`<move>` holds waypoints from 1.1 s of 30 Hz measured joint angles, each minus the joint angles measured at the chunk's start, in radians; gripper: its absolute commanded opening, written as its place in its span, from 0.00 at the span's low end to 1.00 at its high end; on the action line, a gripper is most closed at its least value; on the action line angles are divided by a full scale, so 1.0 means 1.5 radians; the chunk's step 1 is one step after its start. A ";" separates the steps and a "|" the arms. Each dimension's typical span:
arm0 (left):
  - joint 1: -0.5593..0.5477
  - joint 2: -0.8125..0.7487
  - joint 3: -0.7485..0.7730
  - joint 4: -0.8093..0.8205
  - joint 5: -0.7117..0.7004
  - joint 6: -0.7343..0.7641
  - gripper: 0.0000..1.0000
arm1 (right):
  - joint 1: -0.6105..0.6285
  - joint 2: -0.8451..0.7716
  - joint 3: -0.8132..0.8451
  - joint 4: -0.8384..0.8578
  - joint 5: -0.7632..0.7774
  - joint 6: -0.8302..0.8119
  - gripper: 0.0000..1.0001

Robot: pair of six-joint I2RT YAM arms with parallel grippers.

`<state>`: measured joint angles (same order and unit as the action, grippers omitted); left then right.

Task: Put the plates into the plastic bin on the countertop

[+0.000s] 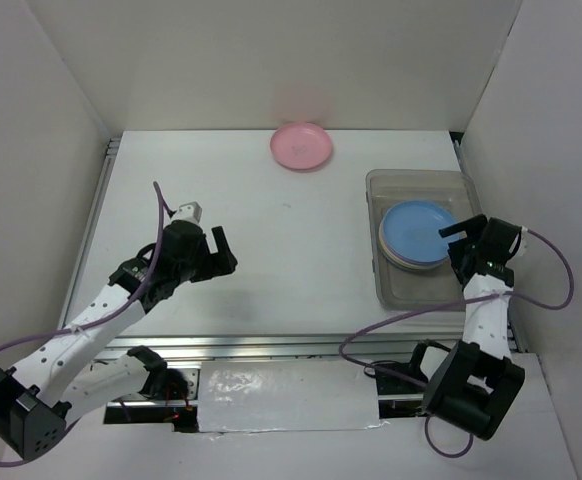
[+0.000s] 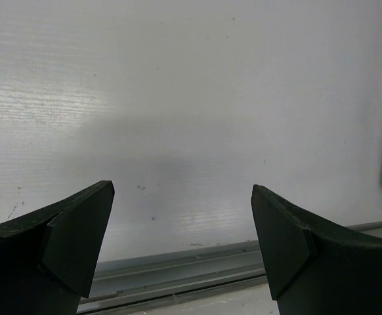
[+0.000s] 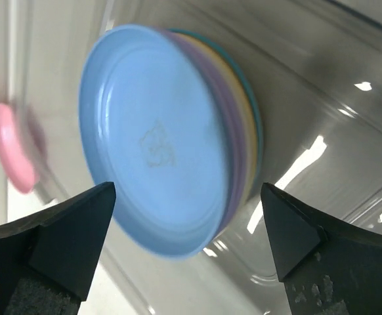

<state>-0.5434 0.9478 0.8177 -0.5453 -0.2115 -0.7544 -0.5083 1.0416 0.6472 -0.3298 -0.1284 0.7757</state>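
My left arm (image 1: 81, 335) stretches from the lower left corner of the overhead frame up toward the middle left. At its end my left gripper (image 1: 224, 250) points right, jaws spread wide. In its wrist view my dark fingers (image 2: 73, 236) sit in the bottom corners. My right arm (image 1: 486, 310) rises from the lower right, wrist bent leftward. My right gripper (image 1: 454, 248) is spread just as wide.
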 measured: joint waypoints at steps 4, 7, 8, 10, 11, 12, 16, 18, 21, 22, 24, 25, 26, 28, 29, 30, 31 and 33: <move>0.003 0.007 -0.010 0.012 0.008 -0.001 0.99 | 0.023 -0.063 0.027 -0.035 0.012 0.001 1.00; 0.003 0.019 -0.016 0.026 0.010 -0.004 0.99 | 0.031 -0.122 0.061 -0.063 0.026 0.001 1.00; 0.003 0.023 -0.017 0.033 0.010 -0.005 0.99 | 0.031 -0.137 0.072 -0.073 0.030 0.001 1.00; 0.006 0.039 -0.020 0.055 0.012 -0.009 0.99 | 0.031 -0.165 0.085 -0.091 0.031 0.001 1.00; 0.011 0.053 -0.021 0.077 0.018 -0.010 0.99 | 0.032 -0.185 0.086 -0.097 0.024 0.001 1.00; 0.017 0.070 -0.020 0.100 0.021 -0.012 0.99 | 0.036 -0.205 0.084 -0.106 0.016 0.002 1.00; 0.080 0.227 0.012 0.241 0.066 -0.052 0.99 | 0.109 -0.298 0.070 -0.112 -0.054 0.007 1.00; 0.115 0.338 0.048 0.330 0.091 -0.082 0.99 | 0.162 -0.335 0.069 -0.109 -0.104 0.008 1.00; 0.151 0.523 0.157 0.422 0.121 -0.130 0.99 | 0.236 -0.366 0.069 -0.099 -0.180 0.008 1.00; 0.158 0.600 0.225 0.440 0.134 -0.142 0.99 | 0.256 -0.367 0.068 -0.097 -0.205 0.008 1.00; 0.161 0.738 0.365 0.470 0.151 -0.159 0.99 | 0.291 -0.368 0.064 -0.095 -0.239 0.008 1.00; 0.161 0.798 0.431 0.486 0.157 -0.165 0.99 | 0.307 -0.371 0.058 -0.091 -0.251 0.008 1.00; 0.160 0.860 0.504 0.492 0.161 -0.171 0.99 | 0.324 -0.377 0.050 -0.088 -0.260 0.008 1.00; 0.157 0.959 0.631 0.494 0.162 -0.186 0.99 | 0.355 -0.391 0.036 -0.089 -0.276 0.008 1.00; 0.155 0.994 0.677 0.500 0.162 -0.197 0.99 | 0.368 -0.398 0.033 -0.091 -0.284 0.007 1.00; 0.154 1.028 0.734 0.494 0.160 -0.202 0.99 | 0.379 -0.403 0.031 -0.092 -0.289 0.007 1.00; 0.152 1.063 0.791 0.492 0.154 -0.210 0.99 | 0.389 -0.408 0.031 -0.092 -0.293 0.006 1.00; 0.149 1.098 0.843 0.483 0.133 -0.220 0.99 | 0.399 -0.416 0.031 -0.093 -0.301 0.000 1.00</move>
<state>-0.3202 2.5946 2.0819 0.1787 -0.0120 -1.0847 0.0895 0.4175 0.6933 -0.4698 -0.5800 0.7757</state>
